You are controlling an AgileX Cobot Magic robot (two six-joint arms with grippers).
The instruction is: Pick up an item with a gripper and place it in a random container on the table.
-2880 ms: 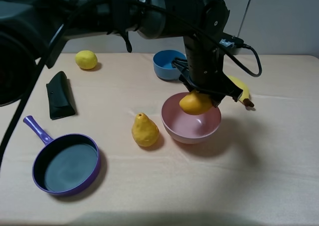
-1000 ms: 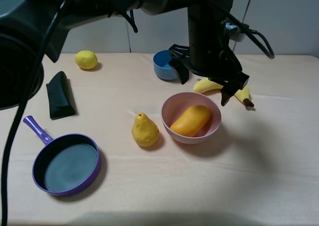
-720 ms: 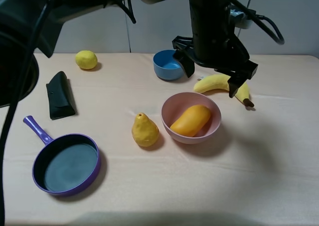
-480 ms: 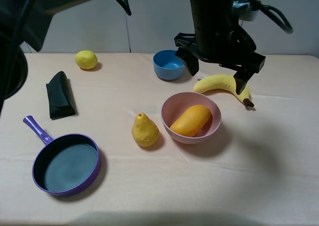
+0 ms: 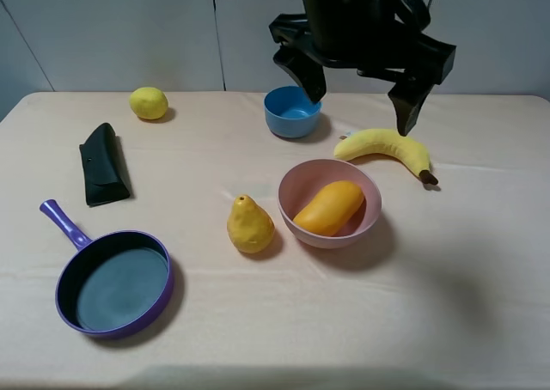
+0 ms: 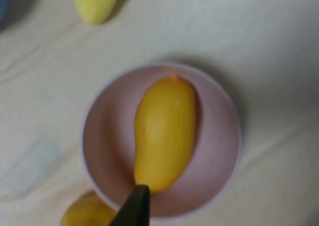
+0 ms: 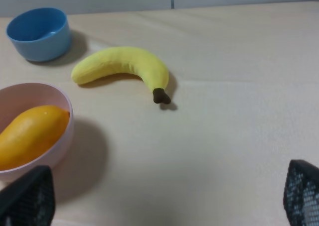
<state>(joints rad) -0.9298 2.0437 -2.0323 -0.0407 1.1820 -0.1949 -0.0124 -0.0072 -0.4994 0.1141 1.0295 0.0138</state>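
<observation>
The orange-yellow mango [image 5: 328, 208] lies in the pale pink bowl [image 5: 296, 221] at the middle of the table [image 5: 284, 321]. It also shows in the left wrist view [image 6: 163, 131], lying inside the bowl [image 6: 99, 141]. My left gripper [image 5: 352, 89], a black claw, hangs open and empty high above the bowl, toward the back. One fingertip [image 6: 135, 208] shows in the left wrist view. My right gripper [image 7: 164, 201] is open and empty to the right of the bowl [image 7: 67, 136]; the mango [image 7: 30, 136] shows there too.
A banana [image 5: 387, 145] lies right of the bowl, a blue bowl [image 5: 292, 111] behind it, a yellow pear [image 5: 249, 225] just left of it. A purple frying pan [image 5: 116, 283] is front left, a black case [image 5: 103, 162] and lemon [image 5: 149, 103] at the left.
The left gripper held the mango over the pink bowl, let it go into the bowl, then rose with its claw open. The mango now rests in the bowl.
</observation>
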